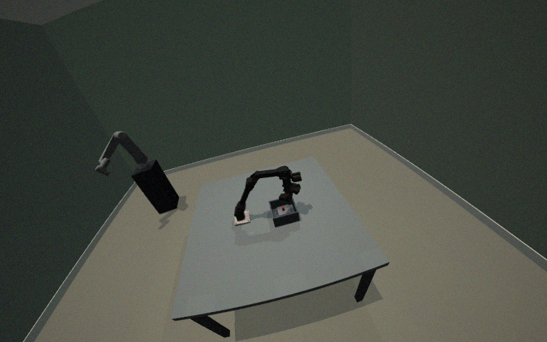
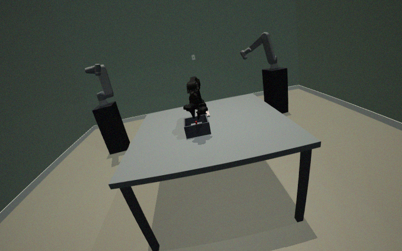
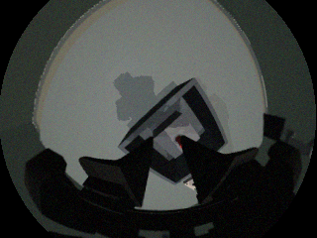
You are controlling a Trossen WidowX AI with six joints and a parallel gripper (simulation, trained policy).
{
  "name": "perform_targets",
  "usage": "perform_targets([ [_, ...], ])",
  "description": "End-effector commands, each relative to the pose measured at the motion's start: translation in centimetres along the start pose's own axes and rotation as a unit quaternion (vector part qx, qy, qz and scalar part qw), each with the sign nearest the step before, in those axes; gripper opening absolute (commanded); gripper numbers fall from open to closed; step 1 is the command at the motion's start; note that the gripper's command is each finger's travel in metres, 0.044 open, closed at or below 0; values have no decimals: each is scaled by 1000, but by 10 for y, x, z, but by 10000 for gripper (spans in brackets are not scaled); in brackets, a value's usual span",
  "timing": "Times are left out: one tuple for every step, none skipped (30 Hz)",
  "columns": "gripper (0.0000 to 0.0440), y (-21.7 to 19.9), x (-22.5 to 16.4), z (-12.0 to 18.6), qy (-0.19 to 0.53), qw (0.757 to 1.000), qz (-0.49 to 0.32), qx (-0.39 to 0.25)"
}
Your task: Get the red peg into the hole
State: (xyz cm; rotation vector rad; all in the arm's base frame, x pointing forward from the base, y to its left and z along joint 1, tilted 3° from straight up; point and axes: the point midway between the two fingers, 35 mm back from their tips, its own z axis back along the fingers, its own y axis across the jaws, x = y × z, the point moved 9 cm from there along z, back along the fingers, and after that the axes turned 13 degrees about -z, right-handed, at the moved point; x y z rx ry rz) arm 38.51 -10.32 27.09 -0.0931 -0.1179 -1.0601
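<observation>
Table (image 1: 282, 258) (image 2: 219, 141) (image 3: 163, 45): it carries 1 arm and 1 box.
Arm (image 1: 268, 174) (image 2: 193, 86): it bends over the box.
Box (image 1: 286, 219) (image 2: 198, 130) (image 3: 218, 126): open at top.
Gripper (image 1: 285, 199) (image 2: 196, 118) (image 3: 166, 139): partly open, above the box, holding nothing.
Plate (image 1: 288, 209) (image 2: 192, 124) (image 3: 190, 126): at box bottom.
Red peg (image 1: 283, 208) (image 2: 196, 122) (image 3: 179, 142): at the plate, top visible; depth I cannot tell.

Red peg (image 1: 283, 208) (image 2: 196, 122) (image 3: 179, 142), in dark open box (image 1: 285, 219) (image 2: 198, 130) (image 3: 158, 112), at pale plate (image 1: 279, 211) (image 2: 193, 124) (image 3: 190, 130)
</observation>
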Motion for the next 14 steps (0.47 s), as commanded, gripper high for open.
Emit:
perform_targets([
  [186,5,-1,1,13,1000,-2,-7],
  [186,6,-2,3,16,1000,-3,-10],
  [187,8,-1,4,15,1000,-5,-7],
  [188,11,0,5,12,1000,-7,-4],
  [188,13,0,5,10,1000,-9,-2],
  [189,15,1,5,9,1000,-10,-1],
  [190,17,1,4,7,1000,-11,0],
  [191,19,1,4,6,1000,-12,0],
  [192,21,2,4,4,1000,-12,0],
  [193,23,2,3,3,1000,-12,0],
  [194,24,2,3,2,1000,-12,0],
  [195,25,2,2,1,1000,-12,0],
  [196,27,2,2,0,1000,-12,-1],
  [197,28,1,1,-1,1000,-11,-1],
])
